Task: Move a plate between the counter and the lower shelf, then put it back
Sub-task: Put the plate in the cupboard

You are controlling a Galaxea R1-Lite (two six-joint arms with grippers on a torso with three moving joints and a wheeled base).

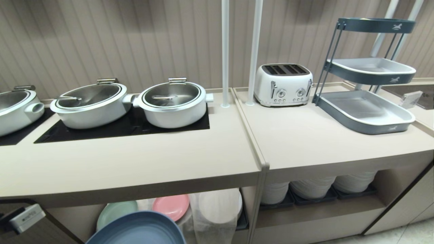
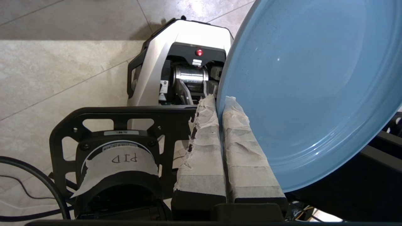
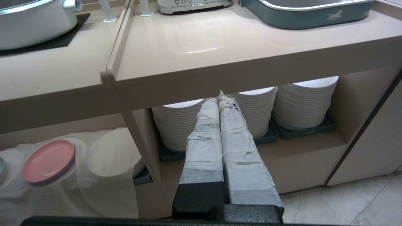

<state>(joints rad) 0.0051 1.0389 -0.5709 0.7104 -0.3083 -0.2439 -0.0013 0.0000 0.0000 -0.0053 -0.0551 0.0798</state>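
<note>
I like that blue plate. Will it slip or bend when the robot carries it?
Probably no bending: the plate keeps its round shape though the left gripper pinches only its rim. It might slip, as it looks smooth and hangs tilted from that one edge. The taped fingers likely help grip.

The left hand (image 2: 220,103) has its taped fingers pinched together, and the right hand (image 3: 220,99) has its fingers pressed together too.

R gripper (image 3: 220,97) parked, taped fingers (image 3: 204,138) pressed together, empty.
It faces stacks of white plates (image 3: 301,103) in grey trays (image 3: 301,131) under toaster-side top; pink plate (image 3: 48,160) on white cloth (image 3: 103,175) in lower shelf (image 3: 62,127) below counter (image 3: 53,72).
</note>
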